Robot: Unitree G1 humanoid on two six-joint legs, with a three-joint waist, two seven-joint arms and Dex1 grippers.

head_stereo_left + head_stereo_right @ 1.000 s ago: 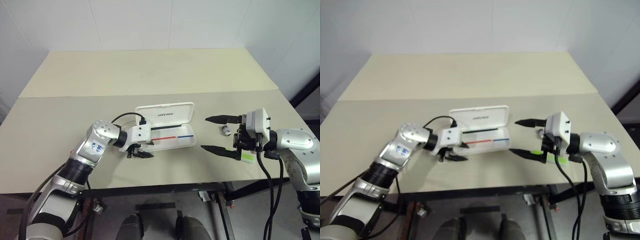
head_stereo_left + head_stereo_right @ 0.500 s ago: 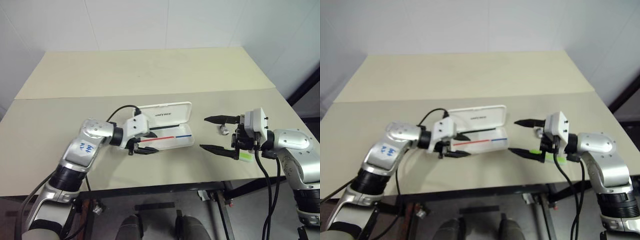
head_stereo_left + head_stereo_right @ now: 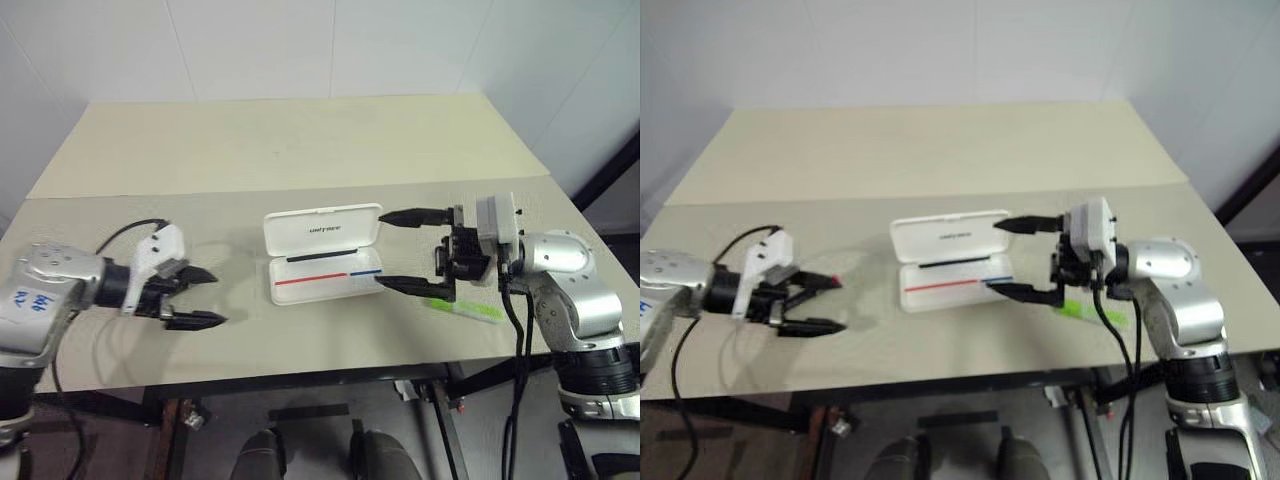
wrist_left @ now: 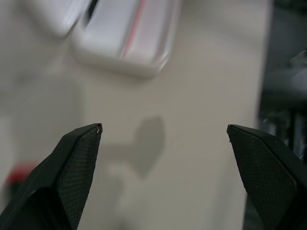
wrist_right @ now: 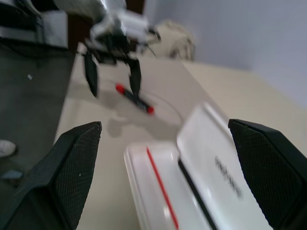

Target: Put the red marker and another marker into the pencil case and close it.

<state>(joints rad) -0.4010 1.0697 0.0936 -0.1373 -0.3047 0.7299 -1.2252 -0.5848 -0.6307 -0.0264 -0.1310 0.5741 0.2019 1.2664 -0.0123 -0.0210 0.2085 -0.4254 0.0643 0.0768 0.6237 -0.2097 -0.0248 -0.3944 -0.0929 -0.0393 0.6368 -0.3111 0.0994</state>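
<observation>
Beige surface [image 3: 300,150]: left end effector [image 3: 200,297] gapes above the red marker [image 5: 134,98]. Open pencil case [image 3: 325,255] lies centre, empty. Right end effector [image 3: 405,250], also spread, hovers beside it; green highlighter [image 3: 465,309] lies beneath. Straddle each barrel mid-length before closing.

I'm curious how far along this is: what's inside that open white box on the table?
Inside the pencil case, a thin red-and-blue stripe runs along the tray, with a dark strip by the hinge. No marker lies in it. The open lid hides nothing; the tray's floor shows fully.
</observation>
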